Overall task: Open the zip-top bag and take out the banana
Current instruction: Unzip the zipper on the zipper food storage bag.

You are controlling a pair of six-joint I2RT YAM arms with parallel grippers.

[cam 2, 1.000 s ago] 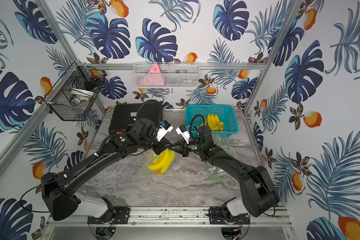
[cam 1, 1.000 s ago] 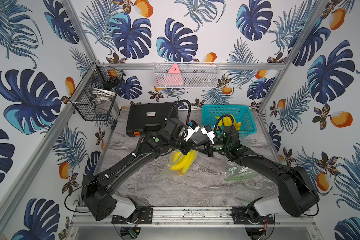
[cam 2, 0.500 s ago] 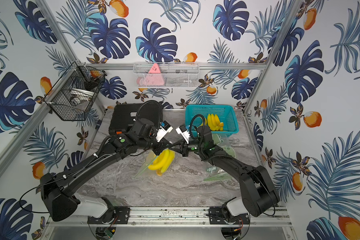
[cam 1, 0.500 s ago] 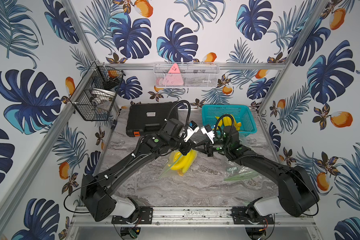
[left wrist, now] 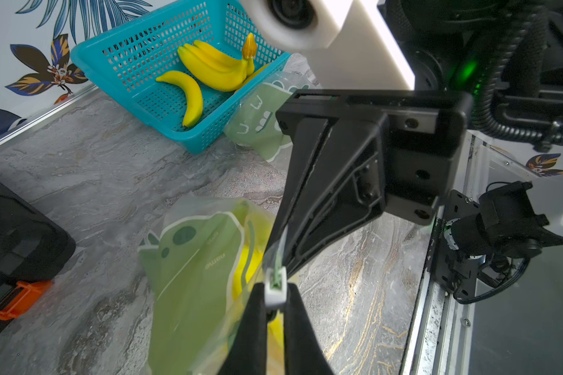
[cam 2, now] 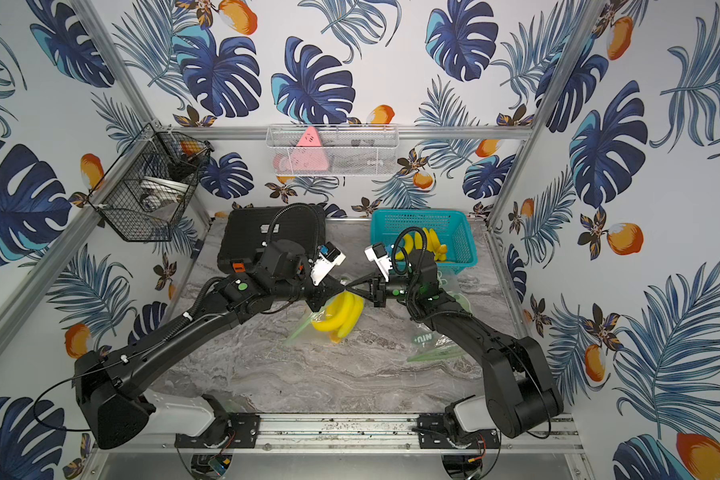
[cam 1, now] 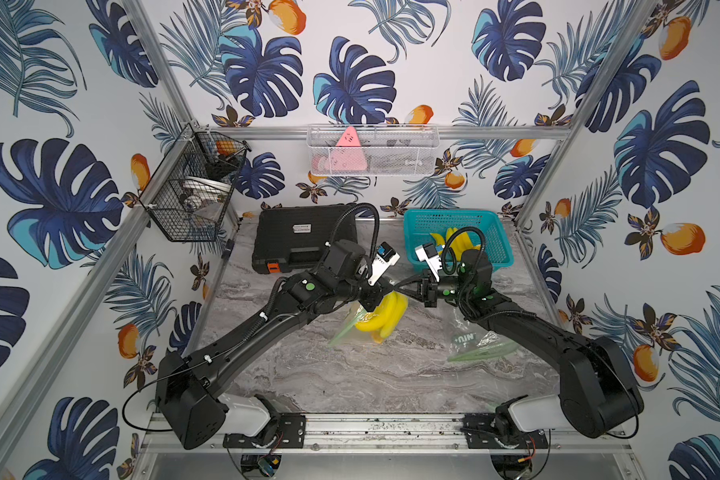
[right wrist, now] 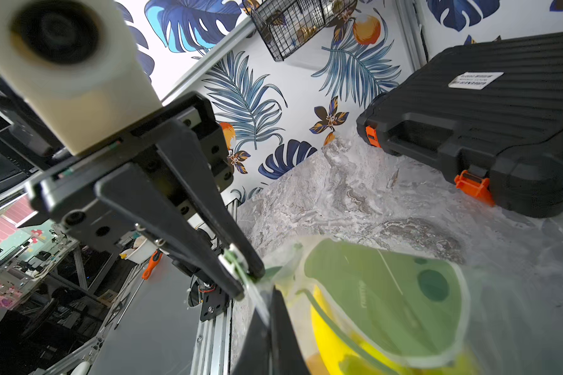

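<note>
While hands meet tip to tip over worktop [cam 1: 350,374] middle: left hand [cam 2: 338,289] pinches white slider [left wrist: 275,290], right hand [right wrist: 268,308] pinches zip-top bag [left wrist: 195,259] rim just right; banana [cam 1: 385,318] inside, hanging below; slider's likely run: leftward.

Likely a lab: aluminium frame [cam 1: 495,132], cluttered workbenches [right wrist: 20,269].

Yellow banana [cam 1: 385,316], green-printed clear bag [left wrist: 189,266], teal basket [cam 1: 449,214], grey marbled table [cam 1: 350,374], black case [cam 1: 292,249]

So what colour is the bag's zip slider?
White slider, clearest in the left wrist view.
</note>
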